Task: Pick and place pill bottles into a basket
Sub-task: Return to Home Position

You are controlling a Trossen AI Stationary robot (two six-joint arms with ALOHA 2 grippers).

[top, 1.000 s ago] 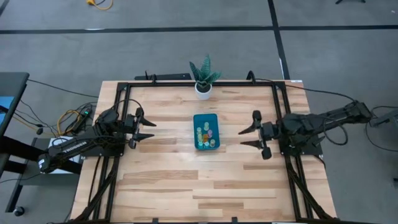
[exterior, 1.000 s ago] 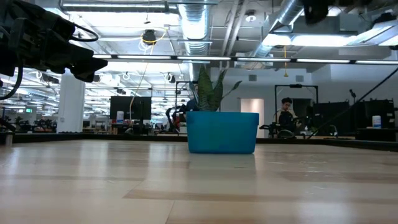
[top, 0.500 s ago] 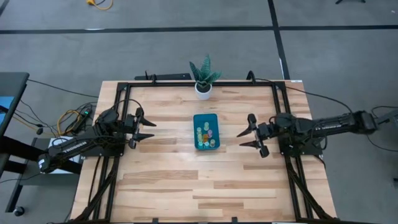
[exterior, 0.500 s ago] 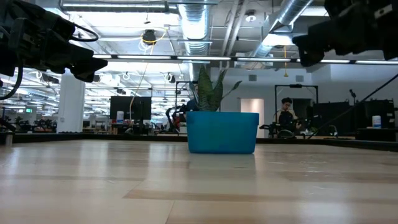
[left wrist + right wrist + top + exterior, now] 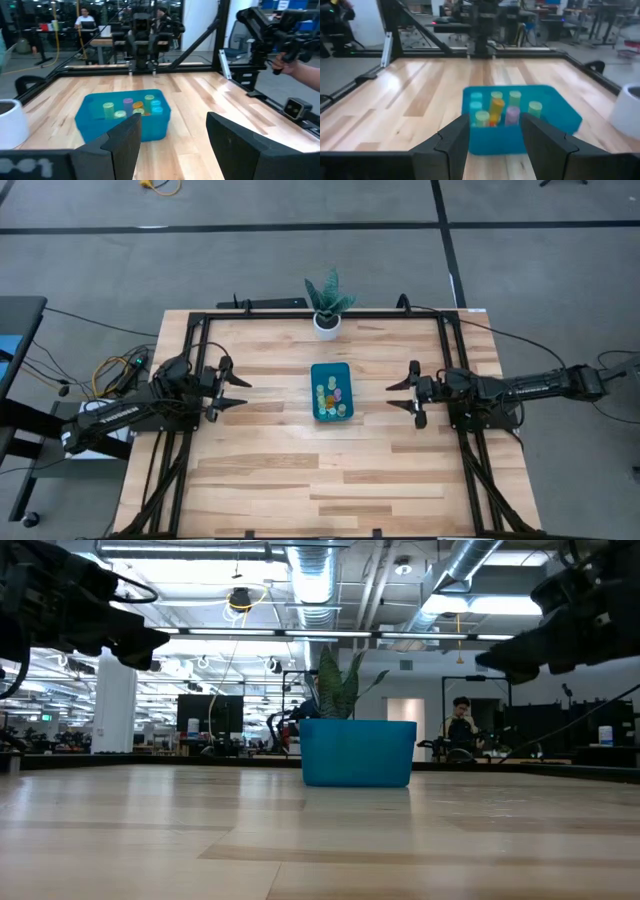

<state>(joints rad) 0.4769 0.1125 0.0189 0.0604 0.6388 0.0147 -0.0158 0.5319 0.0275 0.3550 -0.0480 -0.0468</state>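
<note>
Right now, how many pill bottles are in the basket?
8 pill bottles, all upright at the basket's end away from the plant, bunched together; others could be hidden behind them.

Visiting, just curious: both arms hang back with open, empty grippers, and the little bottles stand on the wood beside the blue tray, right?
Not quite: the high view shows the pill bottles inside the blue tray, not beside it. The left gripper and right gripper are open and empty.

White lettering (image 5: pixel 108 416) on the left arm (image 5: pixel 150 406) is unreadable.
</note>
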